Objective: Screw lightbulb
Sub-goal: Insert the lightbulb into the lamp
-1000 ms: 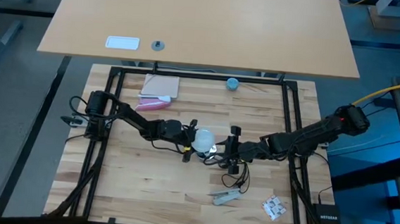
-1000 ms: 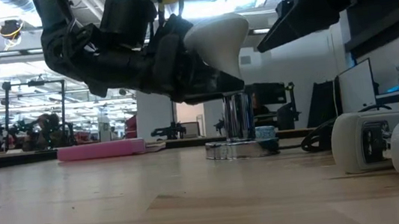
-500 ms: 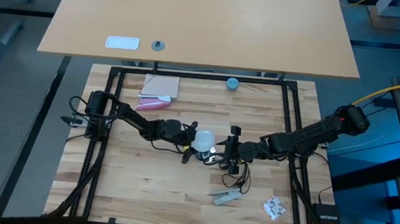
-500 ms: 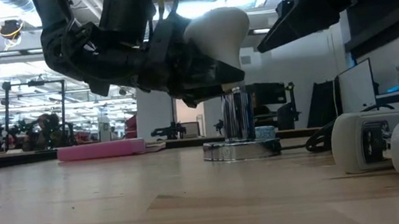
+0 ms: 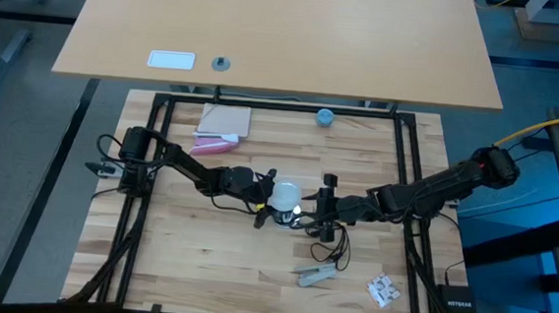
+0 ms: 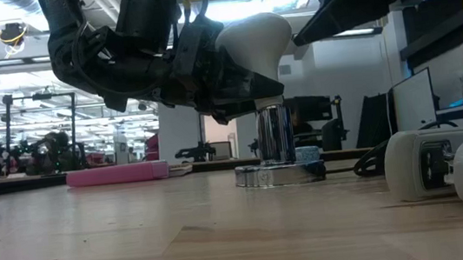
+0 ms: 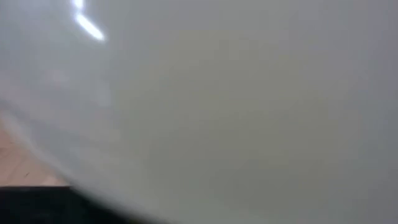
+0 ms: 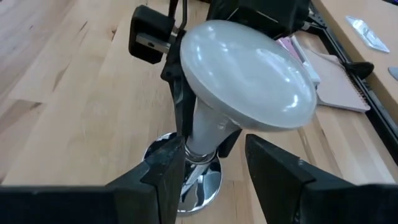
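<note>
The white lightbulb [image 5: 284, 193] stands nearly upright at mid-table, and its narrow end meets the top of a shiny silver socket [image 6: 274, 138] on a round base [image 8: 202, 183]. My left gripper [image 5: 262, 195] reaches in from the table's left and is shut on the lightbulb below its dome [image 8: 249, 68]. The left wrist view is filled by the lightbulb's white surface [image 7: 217, 106]. My right gripper [image 8: 214, 146] comes from the table's right. It is open, with its fingers on either side of the socket's line and short of it. I see no touch. My left gripper pinches the lightbulb's tapering neck [image 8: 208, 127] just under the dome, between its two fingers [image 8: 180, 99]. The fingers come nearly level from the table's left. The lightbulb stands close to upright in the hold, its lower end [image 6: 269, 104] at the socket's mouth.
A black cord [image 5: 336, 241] trails from the socket toward the near right. A pink block [image 5: 211, 145] and a tan pad [image 5: 225, 120] lie far left, with a small blue cap [image 5: 325, 116] at the far edge. White clutter [image 5: 316, 274] and a crumpled packet [image 5: 382, 290] lie near right.
My left gripper has rolled a little about its own line without leaving its place. The lightbulb in it has swung from leaning toward the table's left to nearly upright, its narrow end now over the socket's top.
</note>
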